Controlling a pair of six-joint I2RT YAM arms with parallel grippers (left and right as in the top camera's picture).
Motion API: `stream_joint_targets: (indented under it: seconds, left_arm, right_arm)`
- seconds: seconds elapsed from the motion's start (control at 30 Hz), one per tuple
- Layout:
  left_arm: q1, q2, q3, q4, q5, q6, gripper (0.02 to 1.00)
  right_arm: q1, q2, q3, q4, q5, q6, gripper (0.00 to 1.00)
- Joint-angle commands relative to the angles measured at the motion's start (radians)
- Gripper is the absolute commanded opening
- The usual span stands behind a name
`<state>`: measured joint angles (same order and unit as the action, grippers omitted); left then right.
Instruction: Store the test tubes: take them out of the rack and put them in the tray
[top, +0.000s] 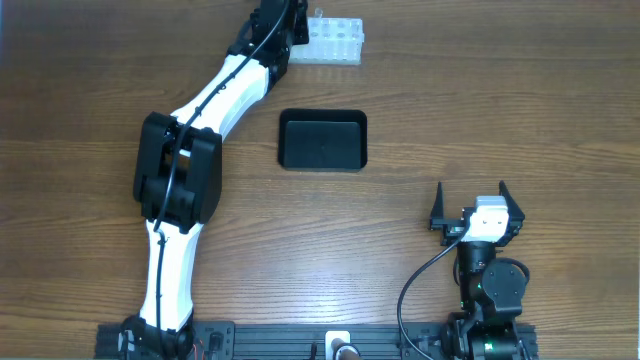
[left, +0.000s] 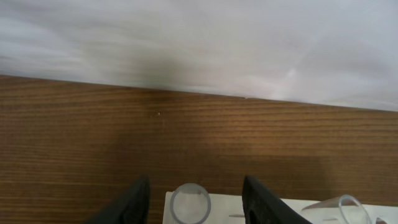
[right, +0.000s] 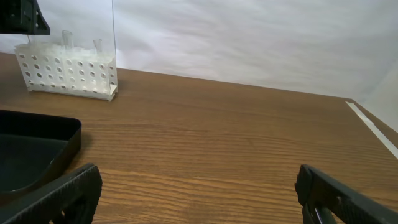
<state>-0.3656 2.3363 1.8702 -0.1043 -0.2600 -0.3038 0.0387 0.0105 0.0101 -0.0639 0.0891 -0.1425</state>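
Note:
A white test tube rack (top: 336, 41) stands at the far edge of the table, with clear tubes (right: 66, 38) sticking up out of it. My left gripper (top: 290, 30) is at the rack's left end. It is open, and the rim of one test tube (left: 189, 204) shows between its fingers (left: 135, 200) with a gap on each side. A second tube (left: 346, 206) leans further along the rack. The black tray (top: 322, 140) lies in the middle of the table and looks empty. My right gripper (top: 470, 195) is open near its base and holds nothing.
A white wall (left: 199, 43) rises just behind the rack. Bare wooden table (top: 480, 100) lies to the right of the rack and the tray. A pale strip (right: 373, 127) runs near the table's right edge.

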Motion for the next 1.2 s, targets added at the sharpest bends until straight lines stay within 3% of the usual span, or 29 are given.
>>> stream_joint_targets:
  seconds: [0.03,0.63,1.2]
  left_arm:
    - [-0.004,0.016,0.026,-0.009,-0.011,0.000,0.465]
    - [-0.006,0.016,0.026,-0.009,-0.011,0.000,0.268]
    - [-0.010,0.016,0.026,-0.009,-0.015,0.000,0.150]
  right_arm:
    - [-0.007,-0.003,-0.005,-0.004,0.009,-0.005,0.993]
    - [-0.007,-0.003,-0.005,-0.004,0.009,-0.005,0.991]
    - [-0.007,-0.003,-0.005,-0.004,0.009,-0.005,0.991]
